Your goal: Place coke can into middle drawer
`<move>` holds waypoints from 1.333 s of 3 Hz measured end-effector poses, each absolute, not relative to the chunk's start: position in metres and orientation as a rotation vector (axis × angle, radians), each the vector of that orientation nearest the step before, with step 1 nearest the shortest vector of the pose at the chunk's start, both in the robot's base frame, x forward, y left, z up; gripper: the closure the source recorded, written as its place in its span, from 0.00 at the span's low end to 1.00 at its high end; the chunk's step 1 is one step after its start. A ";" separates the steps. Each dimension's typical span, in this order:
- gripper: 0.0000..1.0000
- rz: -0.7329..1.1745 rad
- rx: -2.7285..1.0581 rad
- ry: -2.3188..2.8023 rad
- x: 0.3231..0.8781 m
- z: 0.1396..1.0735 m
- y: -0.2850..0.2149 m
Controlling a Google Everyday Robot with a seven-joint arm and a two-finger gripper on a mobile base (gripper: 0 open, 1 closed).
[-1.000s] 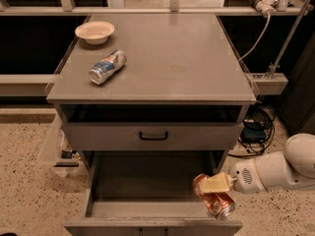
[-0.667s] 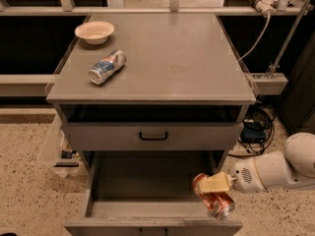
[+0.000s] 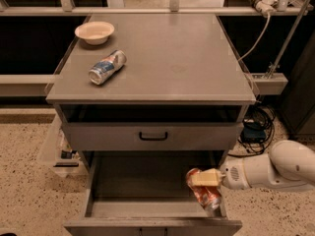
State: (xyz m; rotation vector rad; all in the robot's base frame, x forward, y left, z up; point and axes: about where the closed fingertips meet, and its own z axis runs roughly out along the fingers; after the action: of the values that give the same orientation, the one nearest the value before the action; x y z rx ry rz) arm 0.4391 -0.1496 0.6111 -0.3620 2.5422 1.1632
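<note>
Camera view, and the coke can (image 3: 209, 198) is seen clamped in the end effector (image 3: 198, 178), tilted and low inside the open middle drawer (image 3: 138, 181), close by its right wall. Release is best made only once the can is rested on the drawer floor. The end effector should then be lifted straight up, so the wall is not clipped.

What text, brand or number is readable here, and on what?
Nothing can be read.
coke can: faint white markings, too blurred; the gripper holds it at the right side of the middle drawer.
blue, white and red can on the cabinet top: print too blurred.
</note>
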 end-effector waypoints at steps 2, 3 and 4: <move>1.00 1.143 -0.091 2.521 0.502 0.506 -0.147; 1.00 1.130 0.008 2.552 0.510 0.469 -0.151; 0.80 1.130 0.013 2.554 0.510 0.467 -0.151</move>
State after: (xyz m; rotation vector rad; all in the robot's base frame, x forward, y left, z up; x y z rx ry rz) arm 0.5100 -0.1506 0.4667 0.0127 2.5537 1.1301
